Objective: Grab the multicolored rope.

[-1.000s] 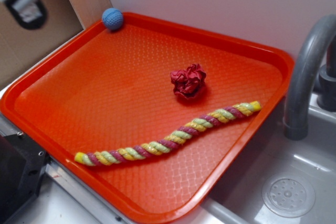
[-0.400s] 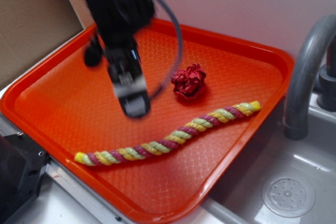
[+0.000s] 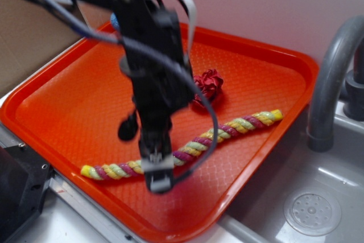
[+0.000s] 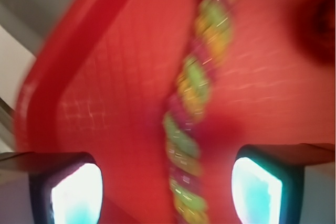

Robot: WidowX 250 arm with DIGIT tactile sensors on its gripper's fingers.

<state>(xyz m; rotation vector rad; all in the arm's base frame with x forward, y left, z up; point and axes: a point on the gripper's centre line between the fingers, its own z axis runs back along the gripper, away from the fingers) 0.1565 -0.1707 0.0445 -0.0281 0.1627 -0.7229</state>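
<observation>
The multicolored rope (image 3: 227, 129), twisted in yellow, pale green and magenta, lies diagonally across the near part of the orange tray (image 3: 68, 89). My black gripper (image 3: 157, 176) hangs over the rope's left-middle stretch and hides part of it. In the blurred wrist view the rope (image 4: 191, 108) runs up the frame between my two fingers (image 4: 76, 192), which stand wide apart with only the rope's line between them, untouched. The gripper (image 4: 167, 191) is open.
A dark red crumpled paper ball (image 3: 209, 86) sits just behind the rope, partly hidden by the arm. A blue ball (image 3: 114, 22) peeks out at the tray's far corner. A grey faucet (image 3: 335, 78) and sink basin (image 3: 313, 211) lie to the right.
The arm has swept in from the upper left, toward the front of the tray, and now hangs over the rope. The rope and paper ball have not moved.
</observation>
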